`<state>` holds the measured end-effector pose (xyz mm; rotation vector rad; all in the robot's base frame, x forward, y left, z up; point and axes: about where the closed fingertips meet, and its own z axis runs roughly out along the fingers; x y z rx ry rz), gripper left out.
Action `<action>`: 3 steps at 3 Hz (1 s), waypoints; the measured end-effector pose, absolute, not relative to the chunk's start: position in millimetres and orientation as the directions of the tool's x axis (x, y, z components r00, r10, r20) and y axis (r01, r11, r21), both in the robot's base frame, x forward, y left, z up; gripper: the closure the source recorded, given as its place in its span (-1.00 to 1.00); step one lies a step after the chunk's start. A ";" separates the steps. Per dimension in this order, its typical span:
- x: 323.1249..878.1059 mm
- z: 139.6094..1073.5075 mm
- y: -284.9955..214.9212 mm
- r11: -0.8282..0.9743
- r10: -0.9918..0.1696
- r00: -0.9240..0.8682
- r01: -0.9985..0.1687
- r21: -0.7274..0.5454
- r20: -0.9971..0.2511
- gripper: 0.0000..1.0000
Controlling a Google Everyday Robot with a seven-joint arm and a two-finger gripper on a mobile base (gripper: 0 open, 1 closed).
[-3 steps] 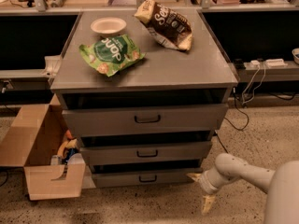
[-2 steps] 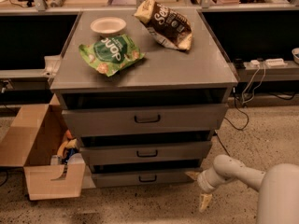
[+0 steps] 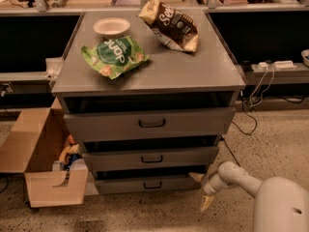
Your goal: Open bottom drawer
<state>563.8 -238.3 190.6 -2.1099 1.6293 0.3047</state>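
The bottom drawer [image 3: 145,183] is the lowest, narrowest grey front of the cabinet, with a small dark loop handle [image 3: 152,184]. It stands slightly pulled out, like the two above it. My gripper [image 3: 201,191] hangs low at the drawer's right end, one pale finger [image 3: 196,177] near the drawer's right corner and the other finger [image 3: 205,203] pointing down at the floor. The fingers are spread apart and hold nothing. The white arm [image 3: 270,202] comes in from the lower right.
Middle drawer [image 3: 150,157] and top drawer [image 3: 149,123] sit above. On the cabinet top lie a white bowl [image 3: 111,27], a green bag [image 3: 115,55] and a brown bag [image 3: 170,24]. An open cardboard box [image 3: 41,159] stands at the left. Cables [image 3: 251,95] trail at the right.
My gripper and arm have shifted a little left, closer to the bottom drawer's right end. The drawers have not moved.
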 end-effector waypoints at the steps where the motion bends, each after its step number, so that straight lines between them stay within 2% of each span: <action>1: 582.4 178.8 -235.5 -0.176 -0.859 0.275 -0.951 -0.254 -0.432 -1.00; 2: 593.9 162.7 -226.5 -0.177 -0.873 0.271 -0.951 -0.254 -0.406 -1.00; 3: 595.0 156.3 -209.1 -0.211 -0.872 0.294 -0.947 -0.241 -0.391 -0.64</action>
